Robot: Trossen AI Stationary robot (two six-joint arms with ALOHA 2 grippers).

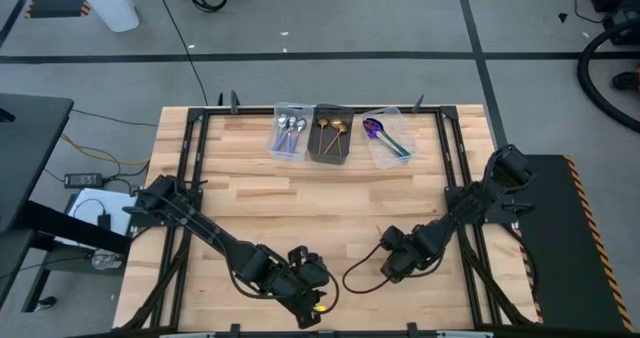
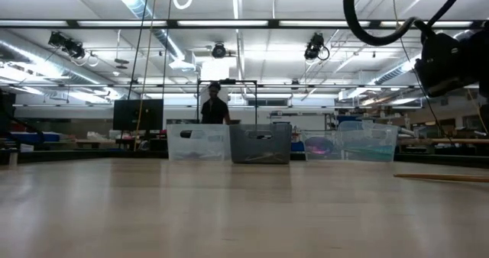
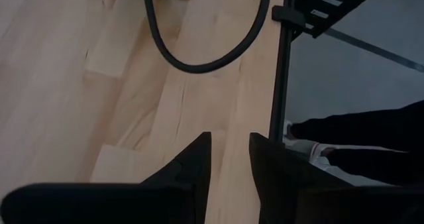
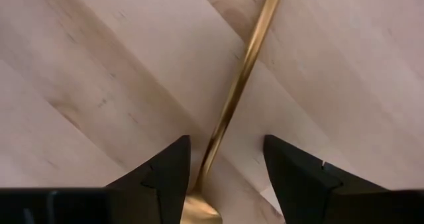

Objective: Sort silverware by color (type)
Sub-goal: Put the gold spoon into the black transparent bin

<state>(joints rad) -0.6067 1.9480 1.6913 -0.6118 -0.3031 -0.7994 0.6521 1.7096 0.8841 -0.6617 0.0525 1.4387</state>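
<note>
Wooden table (image 1: 330, 208), read from the left. Left hand (image 1: 305, 283) raised at the near edge, waiting; fingers (image 3: 192, 164) a little apart, only bare wood in the gap, nothing held. Black cable (image 3: 199, 61) looping over the boards ahead of it.

Far edge, three bins in a row:
- clear bin (image 1: 277, 128) with silver spoons (image 1: 290, 130) inside;
- dark bin (image 1: 314, 138) just beside it, with gold spoons (image 1: 333, 133) inside;
- second clear bin (image 1: 385, 156), turned at an angle, with rainbow spoons (image 1: 385, 136) inside.

Near edge again, right of centre: right hand (image 1: 392, 261) down close to the wood, well apart from the bins. Stands open, one finger on each side of a single gold spoon (image 4: 245, 65) lying flat on the table, handle running away between the fingers, bowl close under the wrist. No contact yet between either finger and the metal, as far as can be seen.

Step in hand, by judgement: picking up what looks like the last loose piece, with the sorting otherwise nearly done. Next move calls for:
- settling the last bit down to the wood;
- closing squarely across the thin handle, which offers little to pinch and may slide or tip;
- lifting clear, then carrying over to the dark bin in the middle and dropping in with the other gold ones.
</note>
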